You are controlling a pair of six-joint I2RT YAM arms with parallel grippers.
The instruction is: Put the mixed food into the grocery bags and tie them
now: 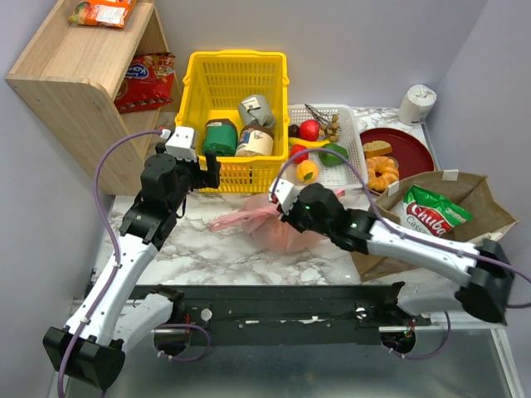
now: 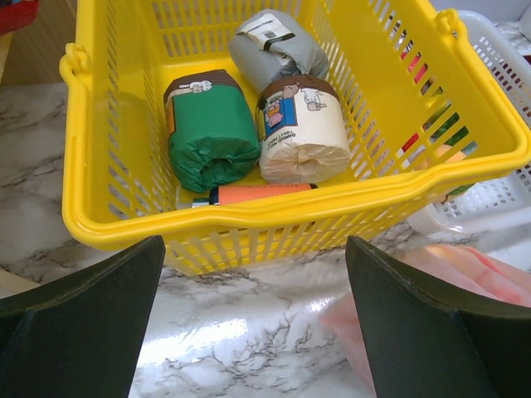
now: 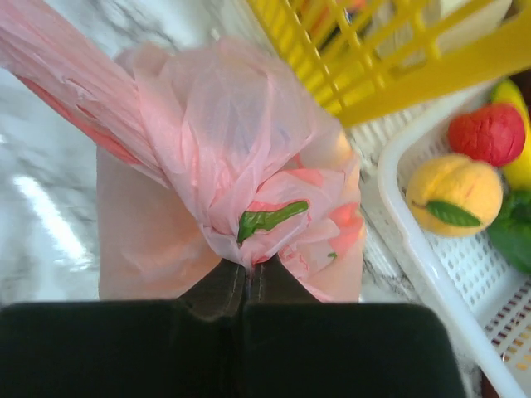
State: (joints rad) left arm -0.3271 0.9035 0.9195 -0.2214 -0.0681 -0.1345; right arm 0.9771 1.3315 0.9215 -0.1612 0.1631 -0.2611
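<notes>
right claw [image 3: 246,278] is clamped tight on the thin translucent pink plastic bag [image 3: 224,124], its dark fingers pressed together, with a gathered bunch of film puffing out just past the tips. from overhead, that bag sits in the middle of the marbled white worktop [image 1: 207,257], just off the 6 o'clock side of the yellow plastic basket [image 1: 236,56]. a twisted pink tail runs from it toward 9 o'clock.

left claw [image 2: 253,249] hangs wide open, nothing between its fingers, facing the basket's near wall with marble beneath it. inside the basket, lying on their sides, are a green wrapped roll, a cream wrapped roll and a grey wrapped item [image 2: 278,46].

over at 3 o'clock, the large stiff brown paper bag [image 1: 481,195] lies with its mouth open, and the green crisp packet with a red logo [image 1: 431,214] is inside it. the right arm's forearm crosses the bag's near-left edge.

at 1 o'clock, the white slatted plastic tray [image 1: 353,137] sits right against the basket's 3 o'clock side. in it are the yellow banana [image 1: 314,144] and the small round orange fruit [image 1: 308,171], which is down at the tray's near edge and close beside the pinched pink bag. neither one is in a bag yet.
</notes>
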